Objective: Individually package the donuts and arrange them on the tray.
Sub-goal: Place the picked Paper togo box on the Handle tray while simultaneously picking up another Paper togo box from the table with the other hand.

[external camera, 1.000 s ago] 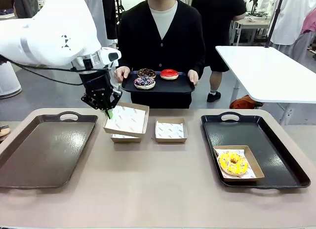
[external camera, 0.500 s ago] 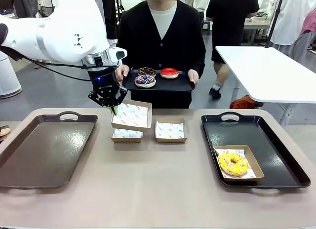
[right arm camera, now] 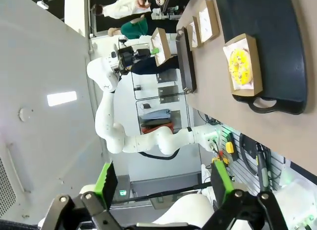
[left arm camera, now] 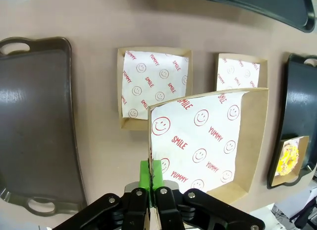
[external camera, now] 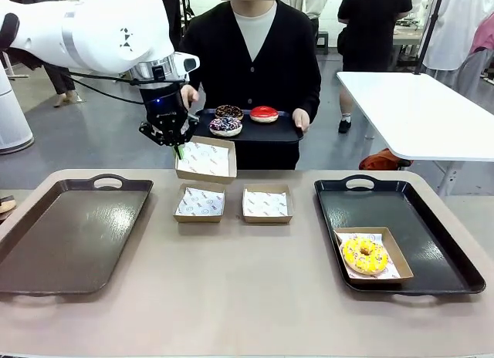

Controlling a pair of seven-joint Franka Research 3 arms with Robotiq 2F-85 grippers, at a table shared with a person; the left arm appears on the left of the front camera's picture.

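Observation:
My left gripper (external camera: 178, 147) is shut on the left rim of a cardboard box (external camera: 207, 159) lined with white paper, holding it above the table near the person's small black tray (external camera: 248, 130). That tray carries a red donut (external camera: 264, 114) and two dark sprinkled donuts (external camera: 226, 126). In the left wrist view the green fingertips (left arm camera: 149, 173) pinch the box (left arm camera: 210, 136) wall. A yellow donut (external camera: 365, 254) lies in a box on the right tray (external camera: 440, 234). My right gripper (right arm camera: 161, 183) stands open, high up and away from the table.
Two more lined boxes (external camera: 200, 202) (external camera: 266, 204) sit on the table's middle. A large dark tray (external camera: 69, 231) lies at the left with nothing on it. The person holds the small tray with one hand at the far edge.
My left gripper has lifted the box up and to the right, toward the person's tray. The box that lay under it now shows whole on the table.

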